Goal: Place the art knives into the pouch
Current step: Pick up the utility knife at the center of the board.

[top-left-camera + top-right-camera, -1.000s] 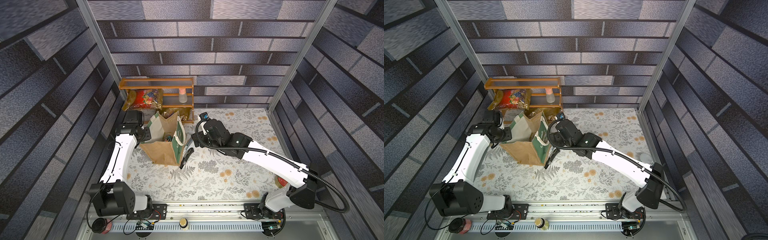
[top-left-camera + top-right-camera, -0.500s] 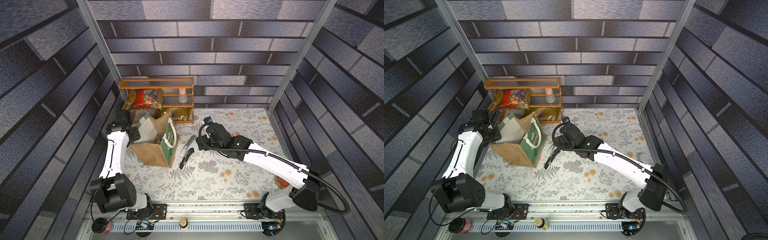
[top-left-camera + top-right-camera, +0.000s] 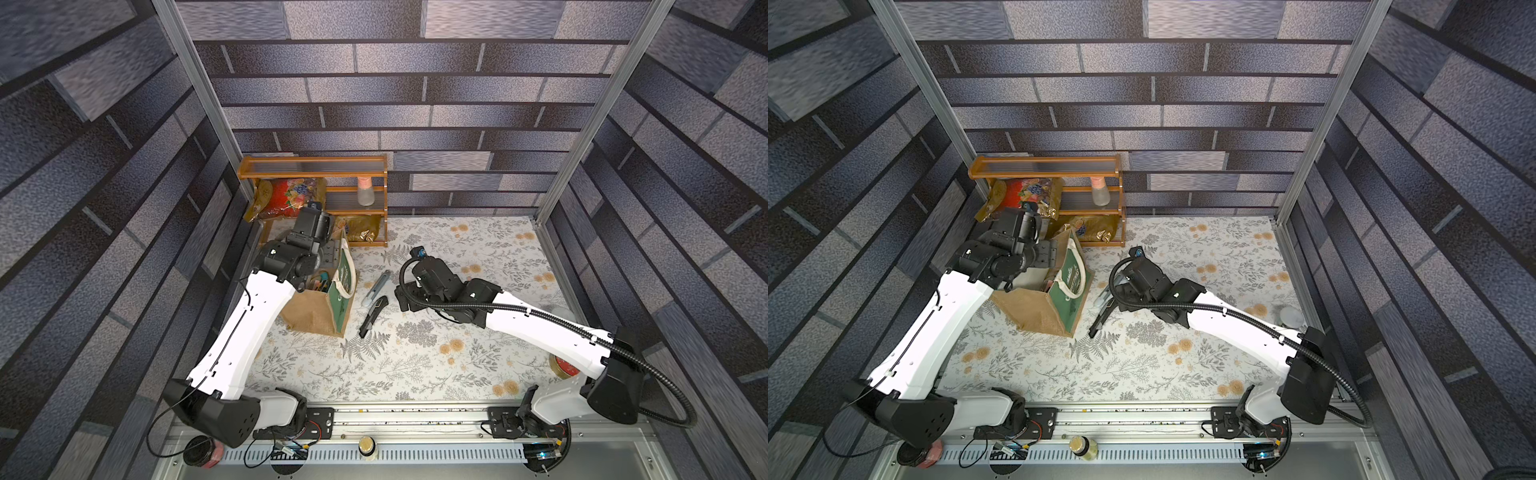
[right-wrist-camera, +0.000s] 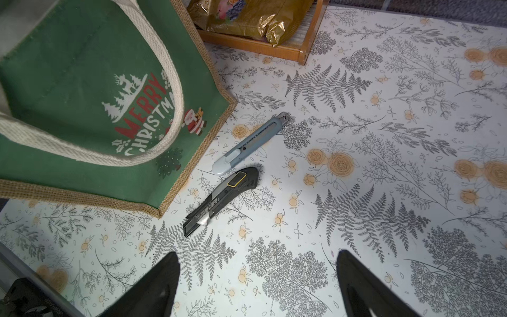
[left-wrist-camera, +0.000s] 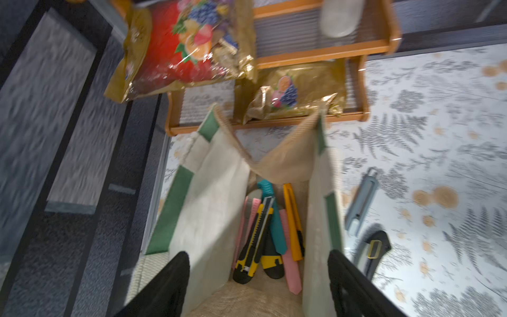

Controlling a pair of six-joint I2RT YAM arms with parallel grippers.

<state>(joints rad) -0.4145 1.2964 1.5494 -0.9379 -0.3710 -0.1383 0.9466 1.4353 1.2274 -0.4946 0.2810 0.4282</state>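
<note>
Overhead, in both top views, the pouch (image 3: 341, 291) stands upright at 10 o'clock on the table (image 3: 457, 374), with the left gripper (image 3: 328, 259) over its open mouth. At its 3 o'clock, just beside it, a grey-blue knife (image 3: 376, 286) and a black knife (image 3: 373, 316) lie nearly end to end. The right gripper (image 3: 400, 300) hovers at their 3 o'clock.

Left wrist: fingers (image 5: 175, 274) are spread wide across the pouch mouth, holding nothing. Several knives (image 5: 263, 233) lie inside.

Right wrist: fingers (image 4: 164, 274) are wide apart and empty, above bare cloth near both outer knives.
</note>
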